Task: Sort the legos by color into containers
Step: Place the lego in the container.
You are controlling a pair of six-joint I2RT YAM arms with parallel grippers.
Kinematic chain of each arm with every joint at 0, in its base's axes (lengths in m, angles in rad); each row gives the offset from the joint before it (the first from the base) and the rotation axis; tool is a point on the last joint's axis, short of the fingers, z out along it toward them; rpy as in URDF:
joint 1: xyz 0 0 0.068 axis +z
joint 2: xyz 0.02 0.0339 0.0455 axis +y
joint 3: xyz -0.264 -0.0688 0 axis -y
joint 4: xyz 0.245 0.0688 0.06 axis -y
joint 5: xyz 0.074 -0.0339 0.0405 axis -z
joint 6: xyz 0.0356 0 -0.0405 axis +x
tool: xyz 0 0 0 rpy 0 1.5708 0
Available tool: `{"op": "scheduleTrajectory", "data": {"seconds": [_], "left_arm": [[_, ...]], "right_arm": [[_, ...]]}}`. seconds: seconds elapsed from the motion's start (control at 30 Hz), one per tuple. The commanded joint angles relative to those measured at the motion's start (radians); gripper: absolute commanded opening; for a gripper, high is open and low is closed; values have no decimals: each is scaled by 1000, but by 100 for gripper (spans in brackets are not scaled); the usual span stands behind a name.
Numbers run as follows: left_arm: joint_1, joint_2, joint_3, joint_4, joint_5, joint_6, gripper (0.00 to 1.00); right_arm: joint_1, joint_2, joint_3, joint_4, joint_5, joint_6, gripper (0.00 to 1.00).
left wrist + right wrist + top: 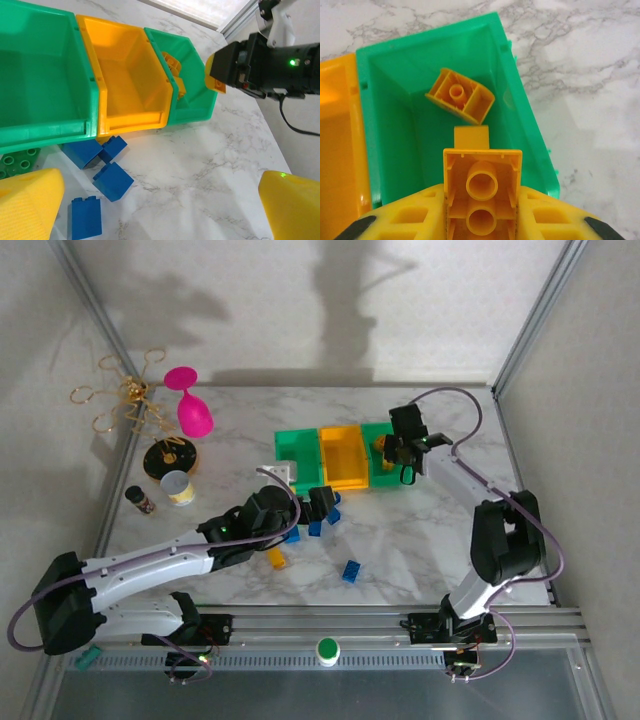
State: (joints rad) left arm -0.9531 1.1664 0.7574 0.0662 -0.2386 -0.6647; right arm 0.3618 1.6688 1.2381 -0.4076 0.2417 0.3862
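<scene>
Marble surface (420, 540): right jaws clamp an orange brick (482, 190) over the rightmost green bin (395, 125), seemingly for release; left jaws spread above blue bricks (112, 181).

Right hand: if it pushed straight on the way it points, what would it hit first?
The right hand grips an orange brick; that would probably meet the loose orange pieces in the green bin first, though depth is unclear.

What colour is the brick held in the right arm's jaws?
Orange-yellow; the brick shows best in the right wrist view.
</scene>
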Motion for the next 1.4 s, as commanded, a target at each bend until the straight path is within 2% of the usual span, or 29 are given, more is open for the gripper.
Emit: {"op": "scheduleTrajectory", "data": {"seconds": [0.0, 0.67, 0.83, 0.97, 1.17, 1.37], "left_arm": [[8, 10, 30, 16, -42, 16, 100], [45, 12, 22, 23, -74, 5, 100], [52, 9, 20, 20, -72, 8, 100], [57, 4, 20, 17, -67, 10, 100], [63, -13, 9, 20, -60, 11, 99], [65, -32, 3, 17, -63, 10, 100]], "right_arm": [[-17, 66, 68, 26, -28, -42, 30], [-34, 330, 279, 14, -51, -96, 32], [-35, 350, 291, 10, -47, -97, 36], [-35, 354, 309, 3, -39, -97, 44], [-34, 345, 334, -23, -37, -99, 46], [-35, 270, 336, -35, -39, -92, 47]]}}
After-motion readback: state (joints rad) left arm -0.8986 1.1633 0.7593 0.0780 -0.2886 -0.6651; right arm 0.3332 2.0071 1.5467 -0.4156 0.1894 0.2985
